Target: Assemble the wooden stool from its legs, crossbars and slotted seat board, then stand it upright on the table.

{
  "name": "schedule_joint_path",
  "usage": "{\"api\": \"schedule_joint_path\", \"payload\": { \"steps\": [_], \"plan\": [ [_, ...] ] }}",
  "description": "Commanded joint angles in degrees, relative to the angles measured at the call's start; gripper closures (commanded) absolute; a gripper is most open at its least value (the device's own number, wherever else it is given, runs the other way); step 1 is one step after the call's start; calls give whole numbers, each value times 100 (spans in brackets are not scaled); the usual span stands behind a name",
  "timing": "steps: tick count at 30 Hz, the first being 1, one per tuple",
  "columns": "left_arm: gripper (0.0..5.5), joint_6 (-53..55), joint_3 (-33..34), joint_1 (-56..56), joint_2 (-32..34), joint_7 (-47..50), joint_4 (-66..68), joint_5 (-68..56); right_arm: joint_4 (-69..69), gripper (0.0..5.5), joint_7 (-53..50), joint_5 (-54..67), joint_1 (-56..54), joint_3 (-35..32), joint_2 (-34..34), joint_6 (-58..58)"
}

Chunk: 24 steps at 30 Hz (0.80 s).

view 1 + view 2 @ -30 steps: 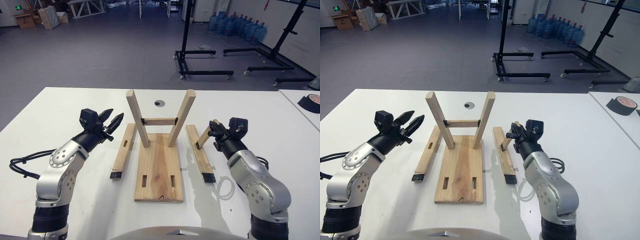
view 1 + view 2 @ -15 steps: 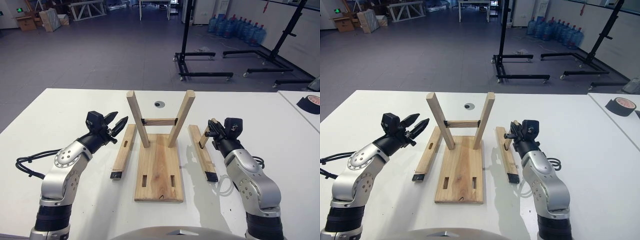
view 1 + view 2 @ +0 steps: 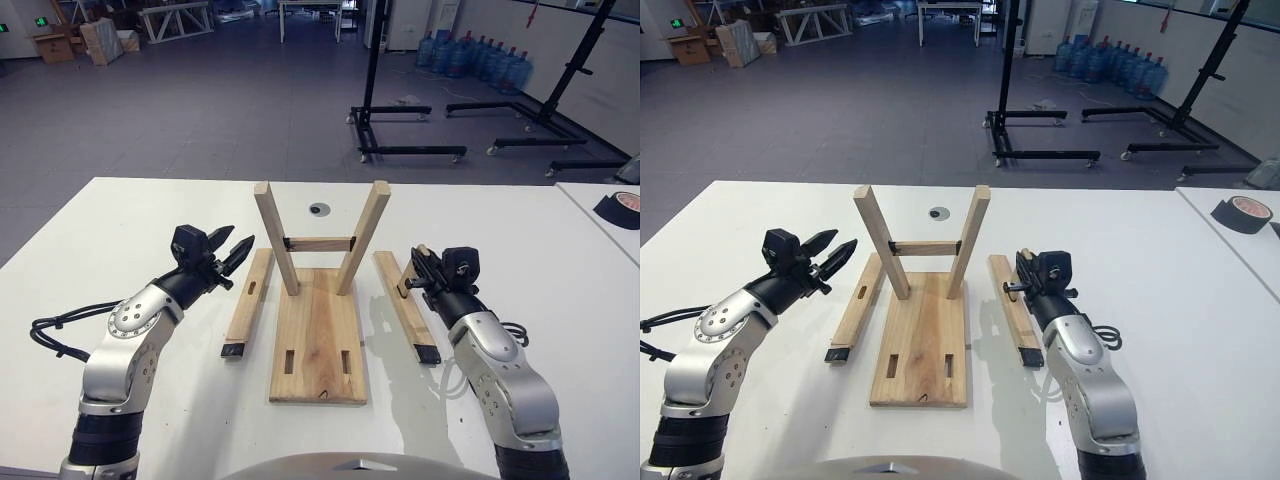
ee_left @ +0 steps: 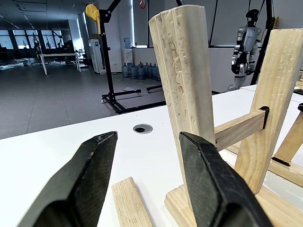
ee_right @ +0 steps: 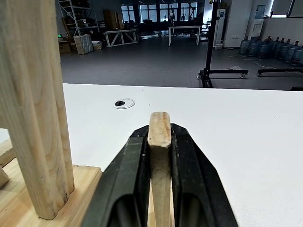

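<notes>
The slotted seat board (image 3: 318, 340) lies flat mid-table. Two legs (image 3: 274, 235) stand upright in its far slots, joined by a crossbar (image 3: 320, 243). A loose leg (image 3: 248, 300) lies left of the board and another (image 3: 403, 305) lies right of it. My right gripper (image 3: 430, 270) is shut on a short crossbar (image 5: 159, 125), tilted, with its lower end against the right loose leg. My left gripper (image 3: 235, 256) hovers open well above the table, left of the far end of the left loose leg, its fingers (image 4: 90, 184) apart with nothing between them, facing the nearer upright leg (image 4: 182, 80).
A black tape roll (image 3: 620, 208) lies on the neighbouring table at far right. A round grommet hole (image 3: 319, 208) sits behind the stool parts. Cables (image 3: 50, 335) trail by the left arm and the right arm (image 3: 448, 375). Black rack frames (image 3: 410, 110) stand on the floor beyond.
My right gripper has shifted left toward the board with the short crossbar, which now stands steeper. My left gripper moved right toward the left loose leg, then held.
</notes>
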Motion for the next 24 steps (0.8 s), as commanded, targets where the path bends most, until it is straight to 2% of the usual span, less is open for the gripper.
{"api": "schedule_joint_path", "payload": {
  "steps": [1,4,5,12,20,24],
  "plan": [
    [314,-41,-63,29,4,5,59,98,646,511,6,-193,372,81,-78,604],
    [314,-69,-103,55,-21,15,66,150,611,511,-3,-116,239,-96,-55,654],
    [314,-80,-111,64,-29,22,66,165,594,474,20,-83,208,-137,-51,649],
    [314,-184,-47,68,-90,62,82,148,529,357,203,-189,-103,-226,-108,487],
    [314,-286,-87,-10,-65,35,197,226,490,352,234,-361,-340,-330,-110,352],
    [314,-322,-109,-47,-69,12,245,254,247,352,247,-627,-788,-316,-370,390]
  ]
}}
